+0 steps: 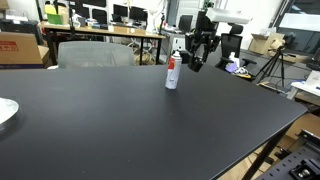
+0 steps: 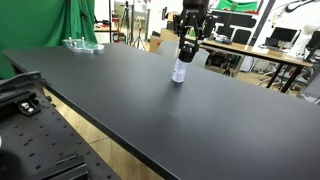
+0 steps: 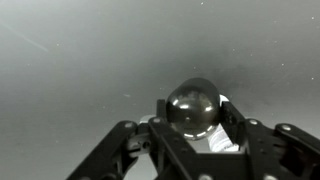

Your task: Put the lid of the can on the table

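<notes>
The can (image 1: pixel 172 72) stands upright on the black table (image 1: pixel 120 120), white with a red label; it also shows in an exterior view (image 2: pixel 180 71). My gripper (image 2: pixel 187 48) hangs beside its top, also seen in an exterior view (image 1: pixel 194 58). In the wrist view the gripper (image 3: pixel 195 118) has its fingers closed against both sides of the lid (image 3: pixel 193 107), a shiny black round cap. The white can body (image 3: pixel 215 140) shows below the lid, slightly offset from it. The lid shows between the fingers in the exterior views.
A clear dish (image 1: pixel 5 112) lies at one table edge, also in an exterior view (image 2: pixel 82 44). Wooden desks with monitors (image 1: pixel 110 25), a grey chair (image 1: pixel 95 52) and a tripod (image 1: pixel 275 65) stand beyond the table. A green curtain (image 2: pixel 60 25) hangs behind.
</notes>
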Motion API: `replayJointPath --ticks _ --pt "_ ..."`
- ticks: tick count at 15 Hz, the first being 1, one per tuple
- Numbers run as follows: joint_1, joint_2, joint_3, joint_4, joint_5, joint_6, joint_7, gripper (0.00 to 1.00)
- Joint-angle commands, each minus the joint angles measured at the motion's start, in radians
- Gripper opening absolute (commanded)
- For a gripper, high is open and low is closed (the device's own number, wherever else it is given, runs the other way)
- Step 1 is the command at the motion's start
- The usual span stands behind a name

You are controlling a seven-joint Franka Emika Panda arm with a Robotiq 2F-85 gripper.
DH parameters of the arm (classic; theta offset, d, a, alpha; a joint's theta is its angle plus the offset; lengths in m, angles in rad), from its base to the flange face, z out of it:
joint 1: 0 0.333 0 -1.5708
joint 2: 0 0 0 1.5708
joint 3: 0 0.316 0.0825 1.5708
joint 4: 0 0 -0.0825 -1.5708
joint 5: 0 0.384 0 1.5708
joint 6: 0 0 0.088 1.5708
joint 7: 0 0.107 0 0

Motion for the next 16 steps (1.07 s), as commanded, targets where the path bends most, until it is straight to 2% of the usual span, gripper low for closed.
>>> replayJointPath --ticks 1,7,14,15,16 --pt "0.017 0.039 -0.016 -0.016 -0.044 0.059 0.012 0.32" --pt "0.03 0.133 -0.036 -0.012 -0.075 0.122 -0.006 0.32" --pt "0.065 0.191 -0.087 0.0 -0.145 0.119 0.014 0.32" --pt "0.073 0.195 -0.094 0.001 -0.156 0.115 0.024 0.7" --pt "0.077 0.197 -0.098 0.002 -0.16 0.114 0.025 0.82"
